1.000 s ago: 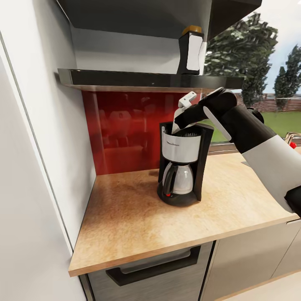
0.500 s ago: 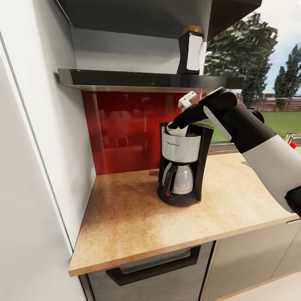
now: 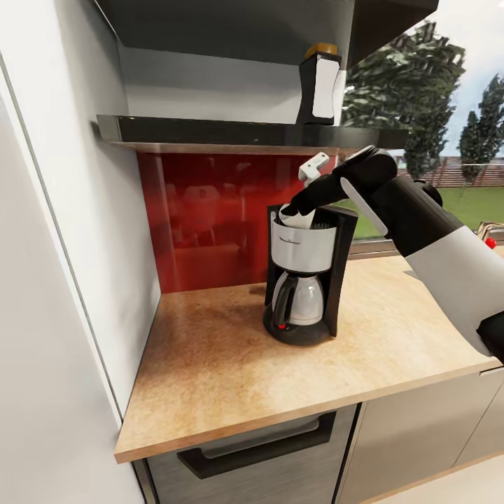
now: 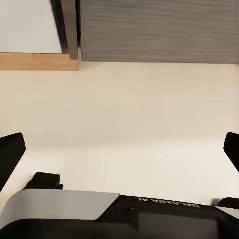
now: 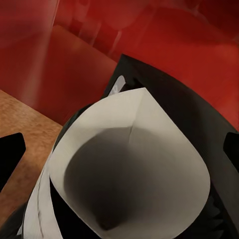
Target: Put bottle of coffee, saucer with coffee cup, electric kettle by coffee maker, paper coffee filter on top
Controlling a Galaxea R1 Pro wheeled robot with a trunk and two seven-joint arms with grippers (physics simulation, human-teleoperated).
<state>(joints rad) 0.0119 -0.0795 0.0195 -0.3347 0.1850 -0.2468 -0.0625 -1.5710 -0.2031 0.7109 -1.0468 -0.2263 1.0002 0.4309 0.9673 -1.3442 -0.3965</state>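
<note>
1. Reaching in from the right of the head view, your right end effector [image 3: 292, 208] sits just above the open top of the coffee maker [image 3: 303, 280].
2. Its right wrist view shows both black fingertips [image 5: 10, 154] spread wide to either side, touching nothing; the jaws stand apart.
3. The paper coffee filter [image 5: 132, 164] rests in the top of the coffee maker, its white cone open toward the wrist camera and its rim leaning against the machine's black rear wall. In the head view you see only a small white edge of it beside the end effector.
4. The coffee maker stands upright on the bench [image 3: 210, 364], near the red backsplash [image 3: 203, 217], with its silver carafe in place.
5. The bottle of coffee [image 3: 320, 84] stands upright on the shelf [image 3: 231, 131], above and slightly right of the coffee maker.
6. Your left end effector [image 4: 119, 149] points at pale floor near a grey cabinet front [image 4: 159, 30]; its fingers are spread wide with nothing between them.
</note>
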